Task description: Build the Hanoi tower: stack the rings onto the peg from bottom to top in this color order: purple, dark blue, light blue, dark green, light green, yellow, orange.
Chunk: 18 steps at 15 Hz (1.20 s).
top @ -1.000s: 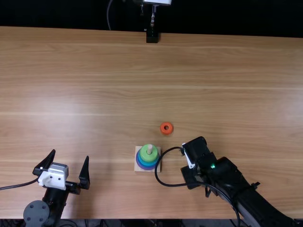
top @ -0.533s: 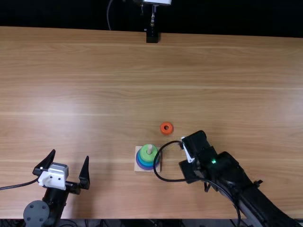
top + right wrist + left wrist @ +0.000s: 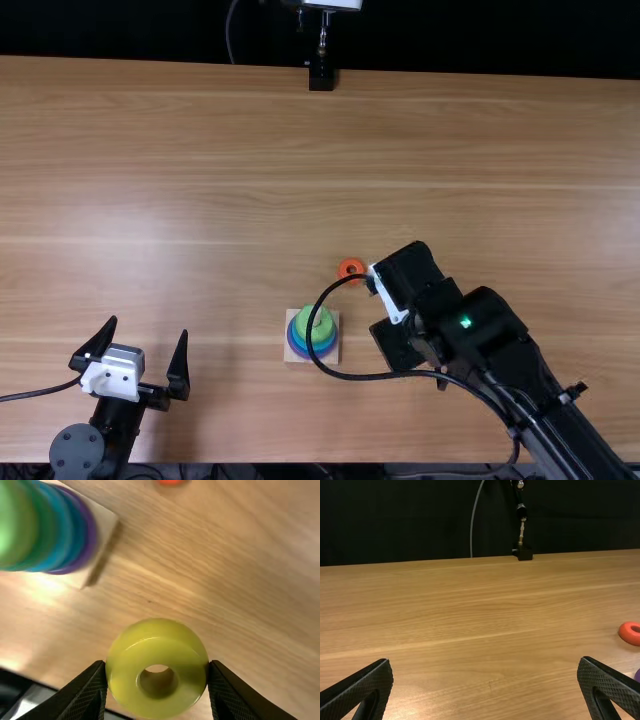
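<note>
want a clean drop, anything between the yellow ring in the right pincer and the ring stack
Seen from above, a black cable crosses the stack, height unclear; otherwise nothing visible stands between the stack and the yellow ring in the right pincer.

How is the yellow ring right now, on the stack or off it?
Off it. The yellow ring is gripped in the right tool, to one side of the stack, whose top ring is light green.
</note>
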Motion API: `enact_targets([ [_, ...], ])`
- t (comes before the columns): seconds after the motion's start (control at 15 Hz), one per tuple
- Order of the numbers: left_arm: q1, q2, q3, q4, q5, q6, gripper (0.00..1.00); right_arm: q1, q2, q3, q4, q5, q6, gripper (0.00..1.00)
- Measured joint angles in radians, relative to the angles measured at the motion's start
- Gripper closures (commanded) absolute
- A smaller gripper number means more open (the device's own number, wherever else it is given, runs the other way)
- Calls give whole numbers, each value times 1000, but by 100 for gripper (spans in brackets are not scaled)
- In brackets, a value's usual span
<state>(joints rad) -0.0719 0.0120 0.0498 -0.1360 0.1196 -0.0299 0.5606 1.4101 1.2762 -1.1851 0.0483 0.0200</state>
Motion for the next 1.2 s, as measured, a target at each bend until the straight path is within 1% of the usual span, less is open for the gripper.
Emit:
enact_targets([
  [0.27,0,0,0,0,0,0,0,49,34,193,-53,1,-14,100],
  [0.47,0,0,0,0,0,0,0,87,143,303,-90,-12,-18,100],
  [0.67,0,0,0,0,0,0,0,126,176,406,-117,-26,-19,100],
  [0.73,0,0,0,0,0,0,0,140,188,434,-114,-27,-19,100],
  [1.0,0,0,0,0,0,0,0,185,213,445,-114,-30,-19,100],
  [1.2,0,0,0,0,0,0,0,186,218,446,-113,-30,-19,100],
])
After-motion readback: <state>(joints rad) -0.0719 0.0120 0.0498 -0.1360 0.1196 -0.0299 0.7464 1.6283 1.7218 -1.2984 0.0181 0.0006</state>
